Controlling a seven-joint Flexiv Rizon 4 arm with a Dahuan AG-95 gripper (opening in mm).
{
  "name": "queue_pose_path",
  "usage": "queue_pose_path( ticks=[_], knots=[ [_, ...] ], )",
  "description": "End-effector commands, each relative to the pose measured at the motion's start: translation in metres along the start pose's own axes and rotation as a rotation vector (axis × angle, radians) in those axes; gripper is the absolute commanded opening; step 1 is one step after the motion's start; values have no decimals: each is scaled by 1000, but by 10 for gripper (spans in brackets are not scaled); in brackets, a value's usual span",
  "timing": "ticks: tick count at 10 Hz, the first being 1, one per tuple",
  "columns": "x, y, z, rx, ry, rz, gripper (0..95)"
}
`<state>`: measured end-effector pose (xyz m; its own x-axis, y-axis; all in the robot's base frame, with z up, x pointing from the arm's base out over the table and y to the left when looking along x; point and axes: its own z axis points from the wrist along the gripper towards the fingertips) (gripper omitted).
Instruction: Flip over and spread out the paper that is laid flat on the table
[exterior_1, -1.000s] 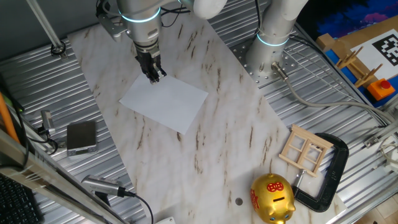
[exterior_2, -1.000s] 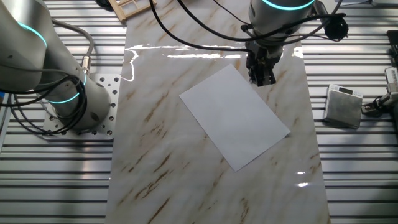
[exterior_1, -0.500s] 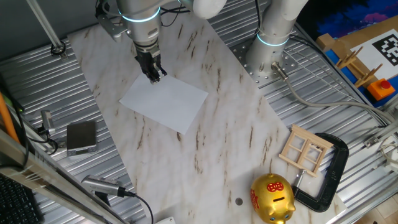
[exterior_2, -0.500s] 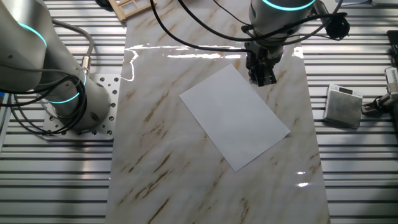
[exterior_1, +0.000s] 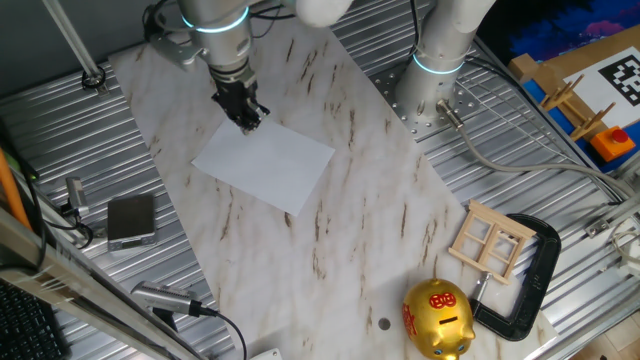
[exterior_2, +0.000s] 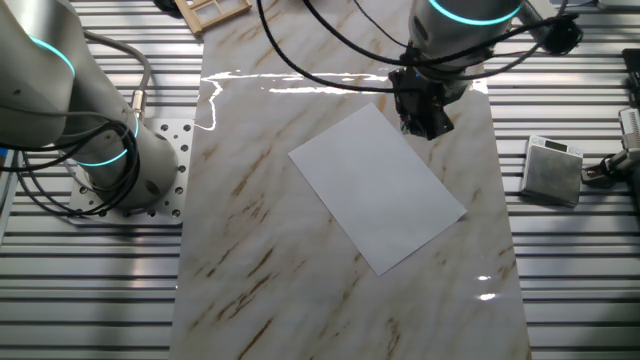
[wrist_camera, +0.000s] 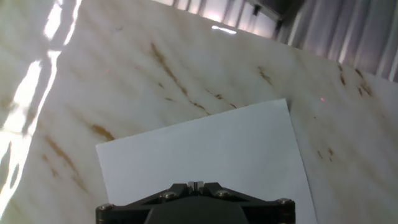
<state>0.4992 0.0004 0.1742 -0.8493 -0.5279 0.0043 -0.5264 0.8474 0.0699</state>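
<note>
One fixed view: the gripper hovers at the paper's far corner; jaw state unclear.

Other fixed view: the paper lies flat, mid-table.

Hand view: fingertips hidden; a thin edge could slip or crease.

**Sheet mid-table, clutter along the edges**

In one fixed view the paper lies flat on the table, left of the frame's centre. The gripper stands over the sheet's upper corner. A small pad sits on the metal surface at the left, off the table. At lower right, a piggy bank stands on the table's near end, with a wooden frame above it and a clamp to its right.
</note>
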Motion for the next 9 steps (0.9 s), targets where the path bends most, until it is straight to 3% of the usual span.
queue_pose_path(
  ticks=[1, 5, 9],
  knots=[
    [0, -1, 1, -31, 17, -144, 0],
    [-8, -20, 10, -37, 22, -209, 0],
    [-16, -53, 31, -48, 26, -331, 0]
  ],
)
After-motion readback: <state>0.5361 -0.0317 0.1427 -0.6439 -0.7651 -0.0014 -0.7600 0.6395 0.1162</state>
